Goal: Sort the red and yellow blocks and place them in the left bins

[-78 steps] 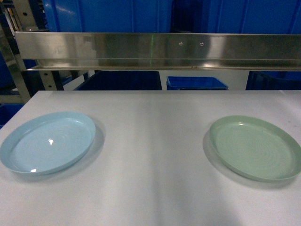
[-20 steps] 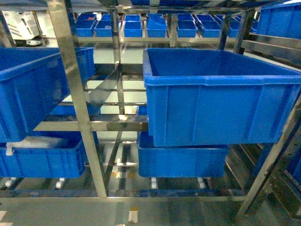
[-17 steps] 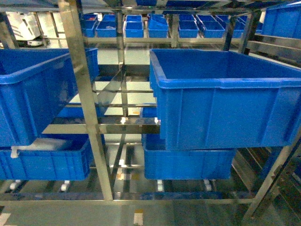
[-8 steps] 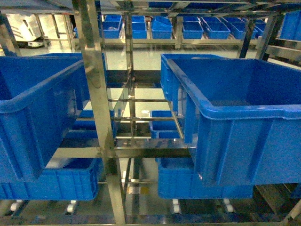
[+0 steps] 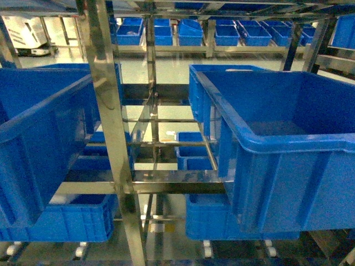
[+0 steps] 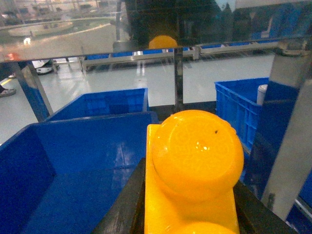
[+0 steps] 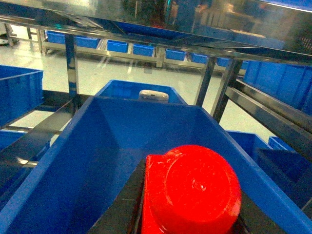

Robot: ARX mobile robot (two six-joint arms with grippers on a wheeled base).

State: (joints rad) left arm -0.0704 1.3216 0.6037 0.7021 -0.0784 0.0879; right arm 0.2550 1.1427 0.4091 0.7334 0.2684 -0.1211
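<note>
The yellow block [image 6: 195, 161], glossy orange-yellow with a round stud facing the camera, fills the left wrist view. My left gripper [image 6: 191, 207] is shut on it, one black finger [image 6: 124, 209] on each side. Behind it lies the inside of a blue bin [image 6: 83, 161]. In the right wrist view the red block [image 7: 190, 190] with one round stud sits in my right gripper [image 7: 187, 212], which is shut on it above a deep blue bin [image 7: 97, 156]. Neither gripper shows in the head view, which faces a left bin [image 5: 39, 127] and a right bin [image 5: 288, 149] on a steel rack.
A steel rack upright [image 5: 111, 127] stands between the two bins. Lower blue bins [image 5: 61, 221] sit on the shelf beneath. Rows of small blue bins [image 5: 183, 30] line the back. A white object [image 7: 153, 95] lies in a farther bin.
The head view has turned away from the table with two plates to the rack. Over the last second the bins have drawn nearer and larger.
</note>
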